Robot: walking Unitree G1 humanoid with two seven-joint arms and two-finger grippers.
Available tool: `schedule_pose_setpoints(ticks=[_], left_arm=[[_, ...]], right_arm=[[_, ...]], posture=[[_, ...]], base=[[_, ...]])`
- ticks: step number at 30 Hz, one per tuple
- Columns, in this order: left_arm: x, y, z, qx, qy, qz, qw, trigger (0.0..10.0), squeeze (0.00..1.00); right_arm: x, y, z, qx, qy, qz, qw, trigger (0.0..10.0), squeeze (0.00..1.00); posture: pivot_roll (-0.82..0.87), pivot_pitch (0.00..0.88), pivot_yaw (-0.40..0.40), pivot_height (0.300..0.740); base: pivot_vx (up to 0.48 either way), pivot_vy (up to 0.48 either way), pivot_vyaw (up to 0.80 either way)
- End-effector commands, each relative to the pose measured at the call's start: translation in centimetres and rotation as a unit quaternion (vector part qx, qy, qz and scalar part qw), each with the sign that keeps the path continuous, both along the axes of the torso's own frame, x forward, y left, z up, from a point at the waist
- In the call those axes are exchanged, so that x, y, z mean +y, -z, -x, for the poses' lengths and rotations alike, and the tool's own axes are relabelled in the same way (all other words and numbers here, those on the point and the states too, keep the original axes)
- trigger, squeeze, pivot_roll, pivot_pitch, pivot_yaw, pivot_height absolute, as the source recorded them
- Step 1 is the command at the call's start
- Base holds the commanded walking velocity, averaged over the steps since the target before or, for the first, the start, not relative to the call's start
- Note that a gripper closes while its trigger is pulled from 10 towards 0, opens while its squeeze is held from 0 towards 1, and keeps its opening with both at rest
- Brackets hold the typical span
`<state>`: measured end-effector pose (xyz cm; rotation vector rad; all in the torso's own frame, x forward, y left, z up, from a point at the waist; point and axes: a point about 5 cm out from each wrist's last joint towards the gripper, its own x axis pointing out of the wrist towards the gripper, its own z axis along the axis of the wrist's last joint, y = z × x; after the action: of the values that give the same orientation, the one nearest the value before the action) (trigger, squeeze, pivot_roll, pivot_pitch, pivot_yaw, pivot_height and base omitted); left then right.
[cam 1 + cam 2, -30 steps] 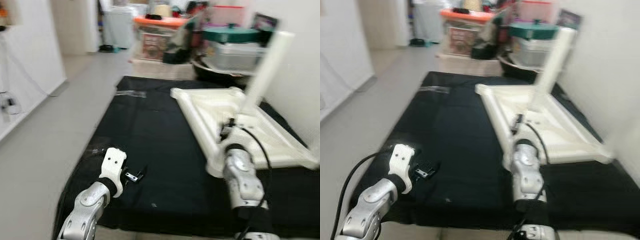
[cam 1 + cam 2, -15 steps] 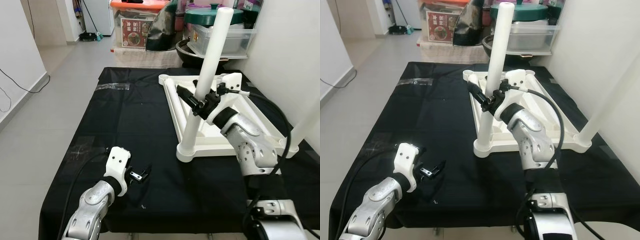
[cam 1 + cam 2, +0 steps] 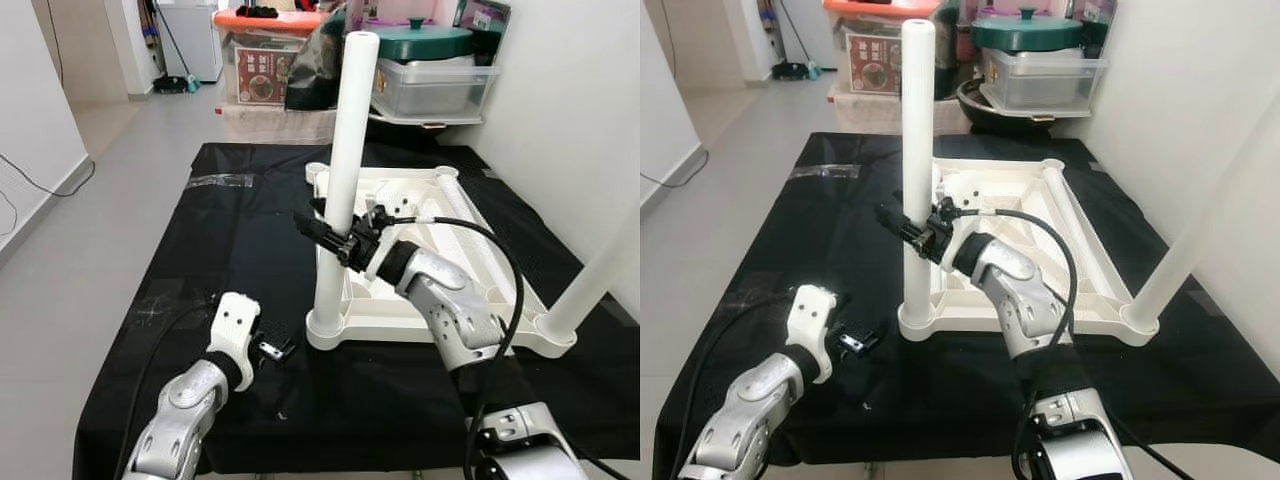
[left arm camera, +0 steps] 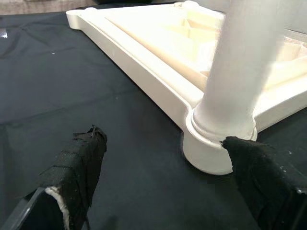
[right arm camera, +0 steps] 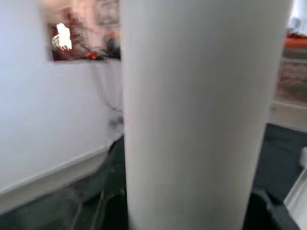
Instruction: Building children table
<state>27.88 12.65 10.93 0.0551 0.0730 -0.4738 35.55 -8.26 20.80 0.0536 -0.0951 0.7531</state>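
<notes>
I see a grey tiled floor (image 3: pixel 120 200) running back between white walls (image 3: pixel 35 90) to a clutter of storage at the far end. Most of my view is a wide black cloth (image 3: pixel 240 250) spread over a low platform. On it lies the upside-down cream-white plastic children's tabletop (image 3: pixel 440 250), its ribbed underside facing up and its long axis running away from me toward the storage.

From the near left corner socket a cream-white round table leg (image 3: pixel 340 180) stands upright, its long axis vertical and its free end pointing at the ceiling. A second white leg (image 3: pixel 600 270) rises from the near right corner, leaning out of frame.

My right gripper (image 3: pixel 330 235) reaches in from the tabletop side and sits at mid-height on the upright leg — its black fingers are closed around the post, which looms pale and blurred in the right wrist view (image 5: pixel 201 115).

My left gripper (image 3: pixel 270 348) rests low over the cloth just beside the leg's base socket, holding nothing; in the left wrist view its padded black fingers (image 4: pixel 76 167) are spread wide, with the socket beyond them, toward the right finger.

Farther back stand a clear plastic storage box with a green lid (image 3: pixel 435 75) and an orange-lidded bin (image 3: pixel 268 55) — its label is too small for me to read.
</notes>
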Motion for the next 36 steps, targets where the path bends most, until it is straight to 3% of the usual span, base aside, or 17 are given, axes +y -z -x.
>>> schedule_pose_setpoints(ticks=[1, 2, 3, 4, 6, 8, 10, 15, 16, 17, 18, 22, 23, 27, 28, 30, 36], left_arm=[[0.1, 0.2, 0.1, 0.002, 0.002, 0.001, 1.0, 10.0, 0.0], [-0.1, 0.1, 0.1, 0.002, 0.001, 0.003, 1.0, 10.0, 0.0], [-0.3, 0.1, 0.1, 0.001, 0.001, 0.006, 1.0, 10.0, 0.0], [-0.5, 0.1, 0.1, 0.001, 0.002, 0.008, 1.0, 10.0, 0.0], [-0.7, 0.1, 0.2, 0.002, 0.004, 0.009, 1.0, 10.0, 0.0], [-0.7, 0.1, 0.3, 0.003, 0.006, 0.01, 1.0, 10.0, 0.0], [-0.5, 0.3, 0.2, 0.005, 0.006, 0.005, 1.0, 10.0, 0.0], [-0.4, 0.2, 0.0, 0.003, 0.003, 0.004, 1.0, 10.0, 0.0], [-0.4, 0.2, 0.0, 0.003, 0.002, 0.006, 1.0, 10.0, 0.0], [-0.5, 0.1, 0.1, 0.002, 0.001, 0.007, 1.0, 10.0, 0.0], [-0.6, 0.1, 0.2, 0.003, 0.001, 0.008, 1.0, 10.0, 0.0], [-0.6, 0.3, 0.3, 0.005, 0.003, 0.008, 1.0, 10.0, 0.0], [-0.4, 0.4, 0.2, 0.007, 0.003, 0.006, 1.0, 10.0, 0.0], [-0.4, 0.3, 0.1, 0.006, 0.003, 0.006, 1.0, 10.0, 0.0], [-0.4, 0.3, 0.0, 0.005, 0.004, 0.006, 1.0, 10.0, 0.0], [-0.7, 0.3, -0.1, 0.003, 0.01, 0.005, 1.0, 10.0, 0.0], [-0.8, 0.0, -0.4, -0.001, 0.008, 0.006, 1.0, 10.0, 0.0]], right_arm=[[-1.9, 6.4, 0.0, 0.134, 0.078, 0.072, 0.985, 0.0, 0.0], [-6.6, 8.3, -0.8, 0.182, 0.299, 0.068, 0.934, 0.0, 0.0], [-10.4, 9.9, 0.1, 0.21, 0.457, 0.074, 0.861, 0.0, 0.0], [-12.6, 10.8, 1.4, 0.221, 0.542, 0.079, 0.807, 0.0, 0.0], [-13.3, 10.9, 2.5, 0.214, 0.564, 0.083, 0.793, 0.0, 0.0], [-13.2, 10.7, 2.9, 0.206, 0.564, 0.088, 0.795, 0.0, 0.0], [-12.7, 9.4, 2.7, 0.181, 0.554, 0.094, 0.807, 10.0, 0.0], [-11.7, 7.8, 2.1, 0.158, 0.53, 0.091, 0.828, 10.0, 0.0], [-10.5, 6.7, 1.7, 0.139, 0.495, 0.071, 0.855, 10.0, 0.32], [-9.6, 6.0, 1.5, 0.126, 0.47, 0.057, 0.872, 10.0, 0.32], [-8.4, 5.1, 1.1, 0.111, 0.433, 0.043, 0.894, 10.0, 1.0], [-6.6, 3.6, 0.2, 0.092, 0.353, 0.021, 0.931, 10.0, 1.0], [-5.3, 1.8, -0.3, 0.076, 0.272, -0.002, 0.959, 10.0, 0.0], [-4.3, 0.1, 0.0, 0.038, 0.161, -0.012, 0.986, 10.0, 0.0], [-4.1, -0.2, 0.7, 0.012, 0.068, -0.004, 0.998, 10.0, 0.0], [-4.3, 0.4, 1.3, -0.003, -0.039, 0.018, 0.999, 10.0, 0.0], [-3.3, 1.4, 1.0, 0.032, -0.131, -0.005, 0.991, 10.0, 0.0]], posture=[[0.05, 0.0, -0.07, 0.74], [0.04, 0.0, -0.074, 0.74], [0.04, 0.0, -0.07, 0.74], [0.04, 0.0, -0.062, 0.74], [0.03, 0.0, -0.059, 0.74], [0.03, 0.0, -0.059, 0.74], [0.02, 0.0, -0.059, 0.74], [0.03, 0.0, -0.066, 0.74], [0.03, 0.0, -0.063, 0.74], [0.03, 0.0, -0.063, 0.74], [0.03, 0.0, -0.063, 0.74], [0.03, 0.0, -0.059, 0.74], [0.03, 0.0, -0.058, 0.74], [0.02, 0.0, -0.054, 0.74], [0.02, 0.0, -0.053, 0.74], [0.03, 0.0, -0.055, 0.74], [0.05, 0.0, -0.072, 0.74]], base=[[0.0, 0.0, 0.0], [0.0, 0.0, 0.0], [0.0, 0.0, 0.0], [0.0, 0.0, 0.0], [0.0, 0.0, 0.0], [0.0, 0.0, 0.0], [0.0, 0.0, 0.0], [0.0, 0.0, 0.0], [0.0, 0.0, 0.0], [0.0, 0.0, 0.0], [0.0, 0.0, 0.0], [0.0, 0.0, 0.0], [0.0, 0.0, 0.0], [0.0, 0.0, 0.0], [0.0, 0.0, 0.0], [0.0, 0.0, 0.0], [0.0, 0.0, 0.0]])
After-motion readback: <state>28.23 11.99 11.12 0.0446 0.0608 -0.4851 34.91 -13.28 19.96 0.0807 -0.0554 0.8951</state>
